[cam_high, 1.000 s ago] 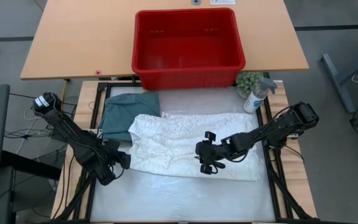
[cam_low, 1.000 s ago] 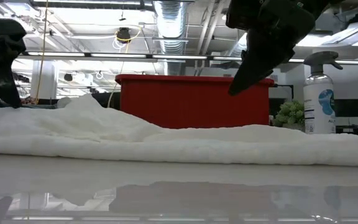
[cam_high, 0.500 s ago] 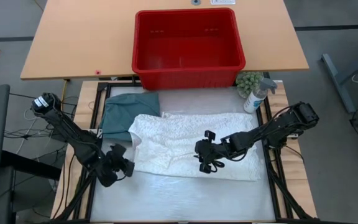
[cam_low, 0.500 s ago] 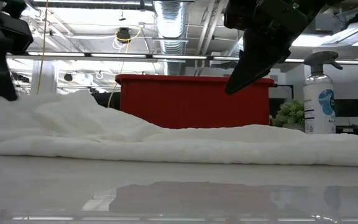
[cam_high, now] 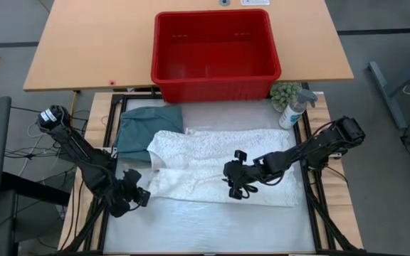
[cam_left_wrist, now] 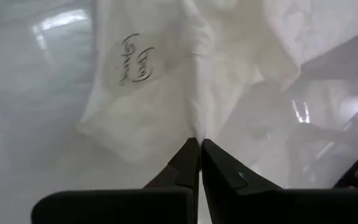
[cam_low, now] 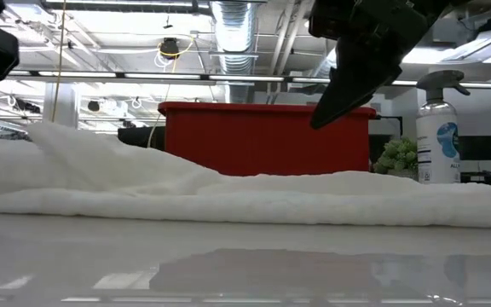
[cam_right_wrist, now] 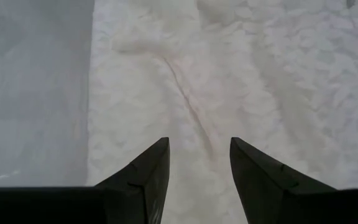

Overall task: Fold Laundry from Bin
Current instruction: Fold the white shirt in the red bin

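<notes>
- A white lace-patterned garment lies spread across the middle of the frame on the shiny worktop, seen from above.
- The left claw sits at the lower left of the frame, at the garment's lower left corner. Its two fingers are pressed together, pinching a fold of the white cloth, as the left wrist view shows.
- The right claw hovers over the garment just right of the frame's centre. Its fingers stand apart with white cloth showing between them, and they grip nothing.
- A dark teal-green garment lies folded at the upper left of the worktop, its right edge tucked under the white one.
- The red bin stands at the top centre of the frame, on a wooden table behind the worktop.
- A spray bottle and a small green plant stand just right of the bin's lower right corner.
</notes>
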